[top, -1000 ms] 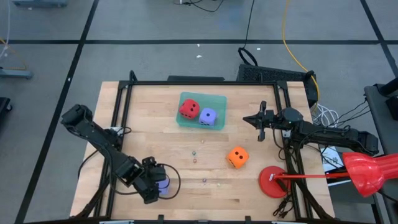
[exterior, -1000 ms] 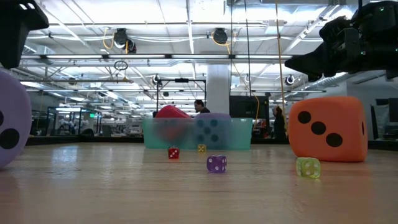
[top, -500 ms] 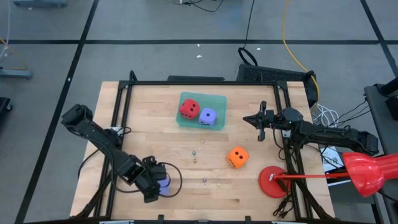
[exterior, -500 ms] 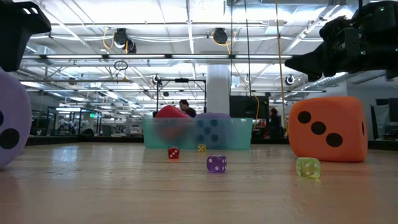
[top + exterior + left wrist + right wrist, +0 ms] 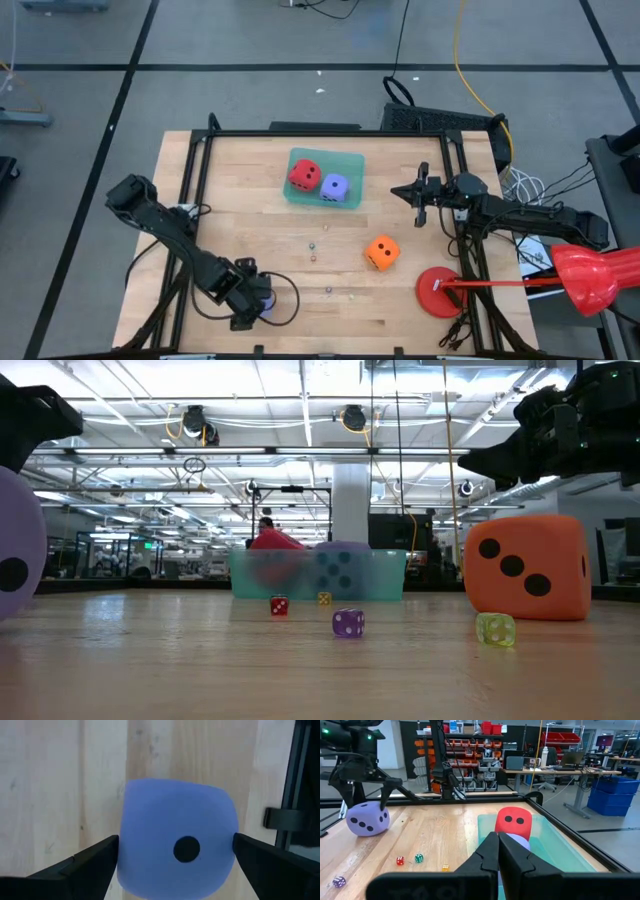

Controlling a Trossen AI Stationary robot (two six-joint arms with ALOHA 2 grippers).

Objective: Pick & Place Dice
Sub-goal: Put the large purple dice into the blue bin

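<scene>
Left hand [image 5: 253, 303]: fingers spread wide, one on each side of a purple-blue die [image 5: 177, 852] resting on the table [image 5: 250, 225]; contact cannot be told.
Right hand [image 5: 419, 196]: fingers pressed together, holding nothing, raised over the table.
Tray [image 5: 325, 177]: ahead of the right hand; contains the red die [image 5: 303, 176] and the second purple-blue die [image 5: 334, 187].
Orange die [image 5: 381, 252]: on the table, near the right hand.
</scene>
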